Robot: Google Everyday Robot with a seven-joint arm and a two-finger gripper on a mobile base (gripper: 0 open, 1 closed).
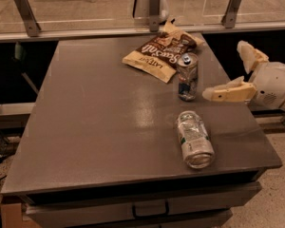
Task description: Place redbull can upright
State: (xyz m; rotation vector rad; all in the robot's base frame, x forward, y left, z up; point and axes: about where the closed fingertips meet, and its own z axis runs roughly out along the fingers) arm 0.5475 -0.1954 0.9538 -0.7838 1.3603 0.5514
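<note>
— Where is the redbull can point(187, 76)?
— It stands up straight near the right edge of the table point(95, 108), just in front of the chip bag point(157, 54).
— And the gripper point(224, 71)?
— It hangs by the right edge, wide open, holding nothing, not touching the can. A fatter can point(194, 139) lies sideways near the front right corner.
</note>
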